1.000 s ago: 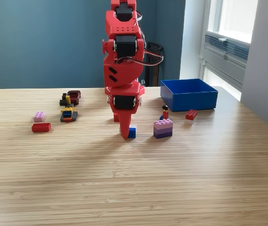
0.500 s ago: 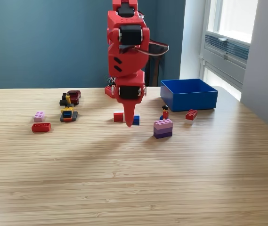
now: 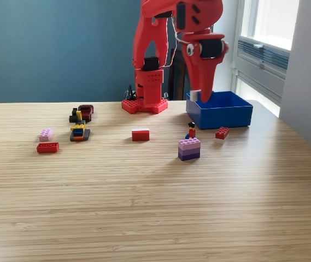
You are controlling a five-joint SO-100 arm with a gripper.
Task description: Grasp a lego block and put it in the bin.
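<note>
My red gripper [image 3: 200, 98] hangs point-down above the near-left corner of the bright blue bin [image 3: 219, 109] at the back right of the exterior view. It is shut on a small lego block [image 3: 195, 95], of which only a pale face shows beside the fingers. The block is held in the air, over the bin's left wall. Other lego blocks lie on the wooden table: a red one with a white top [image 3: 140, 134] near the middle, a purple stack [image 3: 189, 148], and a red one [image 3: 221, 132] in front of the bin.
A small minifigure [image 3: 191, 130] stands behind the purple stack. At the exterior view's left lie a pink block [image 3: 46, 134], a red block [image 3: 47, 147] and a cluster of dark and yellow pieces [image 3: 80, 122]. The arm's red base [image 3: 145, 105] sits at the table's back.
The gripper rose off the table with the small block and swung to the exterior view's right, up to the bin. The red and white block it had hidden now shows.
</note>
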